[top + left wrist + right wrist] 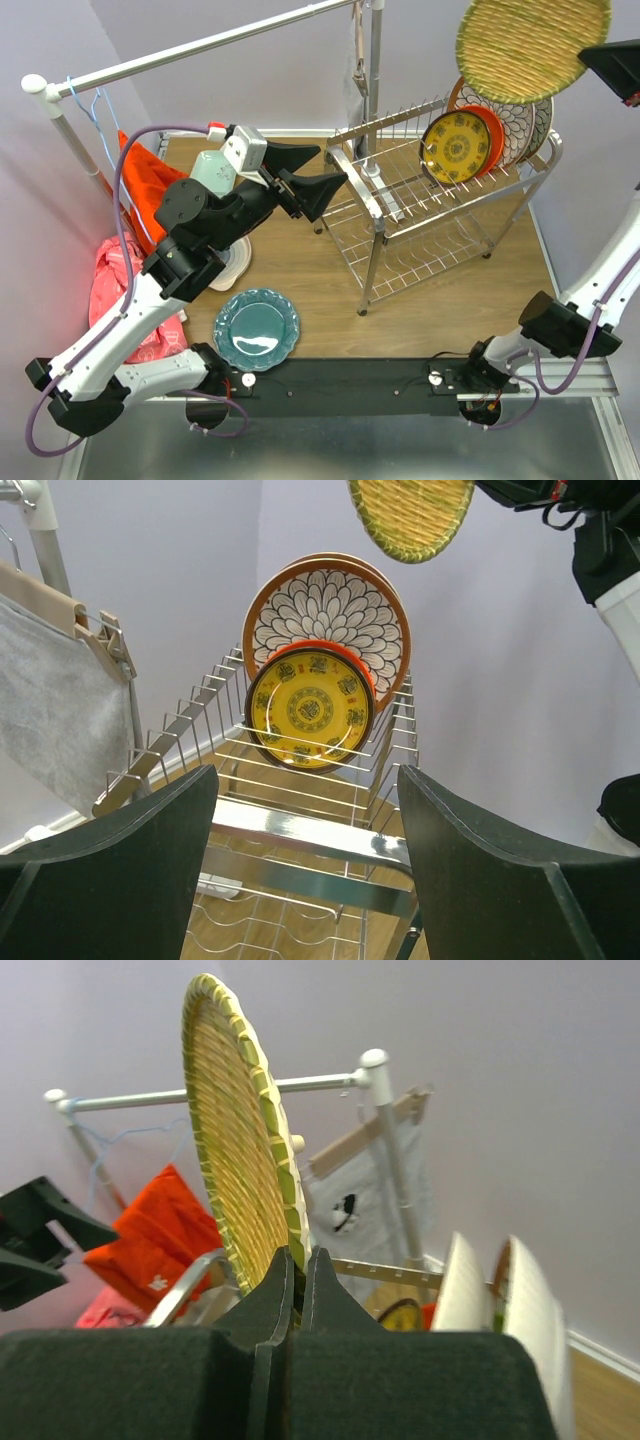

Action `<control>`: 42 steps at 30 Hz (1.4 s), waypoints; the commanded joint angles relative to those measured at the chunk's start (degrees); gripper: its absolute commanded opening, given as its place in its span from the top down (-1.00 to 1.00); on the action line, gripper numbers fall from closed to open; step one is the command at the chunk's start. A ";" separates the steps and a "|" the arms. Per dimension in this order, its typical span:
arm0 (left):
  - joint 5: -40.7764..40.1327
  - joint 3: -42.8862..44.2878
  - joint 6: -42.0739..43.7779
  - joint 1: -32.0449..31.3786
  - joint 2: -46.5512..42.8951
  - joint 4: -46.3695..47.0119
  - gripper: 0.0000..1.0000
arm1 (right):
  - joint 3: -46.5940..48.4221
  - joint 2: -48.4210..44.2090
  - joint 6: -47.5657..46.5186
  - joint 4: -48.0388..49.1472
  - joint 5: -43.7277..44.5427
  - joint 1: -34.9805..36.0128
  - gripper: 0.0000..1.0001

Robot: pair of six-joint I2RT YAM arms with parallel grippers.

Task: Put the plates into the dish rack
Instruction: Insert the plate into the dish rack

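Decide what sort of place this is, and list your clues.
Probably a robotics lab staged as a household corner: robot arms bolted to a wooden table, a dish rack with plates, a clothes rail.

Plates point(478, 140) upright in dish rack point(372, 210), several plates point(256, 328) on table point(430, 300) left, uppermost plate point(530, 45) above rack

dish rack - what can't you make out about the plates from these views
- Plates behind the floral plate in the dish rack: top view, the yellow woven plate overlaps them; count unclear.
- Pale items near the teal plate: top view, the left arm covers them.
- Rack's lower tier: left wrist view, left pincer fingers mostly block it.
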 commanded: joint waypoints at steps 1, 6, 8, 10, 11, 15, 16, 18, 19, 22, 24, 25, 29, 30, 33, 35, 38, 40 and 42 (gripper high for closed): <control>-0.25 2.25 -0.16 0.27 0.27 0.03 -0.63 | 3.11 -0.14 -1.92 -4.83 0.12 6.86 0.99; -0.52 3.04 -0.60 0.36 0.89 0.03 -0.63 | 2.67 -1.11 -5.99 -11.78 1.17 10.92 0.99; -0.52 3.39 -0.77 0.27 1.32 0.20 -0.63 | 2.58 -1.37 -7.66 -14.24 1.96 12.85 0.99; -0.60 3.74 -1.21 0.27 1.59 0.46 -0.63 | 1.36 -1.81 -7.66 -14.87 2.31 15.30 0.99; -0.52 3.83 -1.30 0.27 1.94 0.55 -0.63 | 0.74 -1.90 -7.66 -15.22 2.49 16.28 0.99; -0.95 4.01 -2.09 0.27 2.03 0.90 -0.62 | -1.63 -2.16 -8.45 -16.63 2.84 20.58 0.99; -1.13 3.75 -2.44 0.27 1.94 0.99 -0.63 | -2.51 -2.16 -8.36 -16.89 2.84 22.16 0.99; -1.92 3.40 -2.79 0.27 1.42 1.26 -0.63 | -3.65 -2.25 -8.63 -16.98 2.84 23.75 0.99; -2.10 2.96 -2.97 0.36 1.24 1.60 -0.63 | -4.18 -2.34 -9.85 -17.41 2.93 25.32 0.99; -2.98 2.08 -3.67 0.27 0.62 2.31 -0.63 | -3.22 -1.90 -15.63 -23.55 3.02 27.79 0.99; -3.50 1.81 -4.02 0.27 0.18 2.49 -0.63 | -0.94 -1.38 -19.24 -29.44 3.19 28.06 0.99; -3.68 1.55 -4.11 0.27 0.10 2.49 -0.63 | -0.32 -1.37 -20.92 -30.94 3.54 28.06 0.99; -5.26 0.23 -4.73 0.27 -1.13 2.66 -0.62 | 3.89 -1.63 -32.66 -43.21 7.23 28.15 0.99; -5.78 -0.12 -4.99 0.27 -1.22 2.66 -0.63 | 5.81 -1.72 -35.15 -45.69 8.46 28.06 0.99; -6.75 -1.26 -5.34 0.27 -2.10 3.01 -0.63 | 8.99 -2.08 -45.26 -55.10 14.52 28.15 0.99; -7.11 -2.23 -5.78 0.27 -2.45 3.63 -0.63 | 9.87 -2.51 -49.21 -59.05 17.43 28.15 0.99; -7.28 -2.85 -6.22 0.36 -2.45 4.24 -0.63 | 8.65 -3.74 -52.38 -61.44 20.85 28.24 0.99; -7.28 -2.93 -6.31 0.27 -2.28 4.42 -0.63 | 7.60 -4.80 -53.80 -61.37 24.70 28.50 0.99; -7.20 -3.02 -6.48 0.27 -2.10 4.77 -0.63 | 6.63 -5.85 -55.38 -61.36 26.48 28.59 0.99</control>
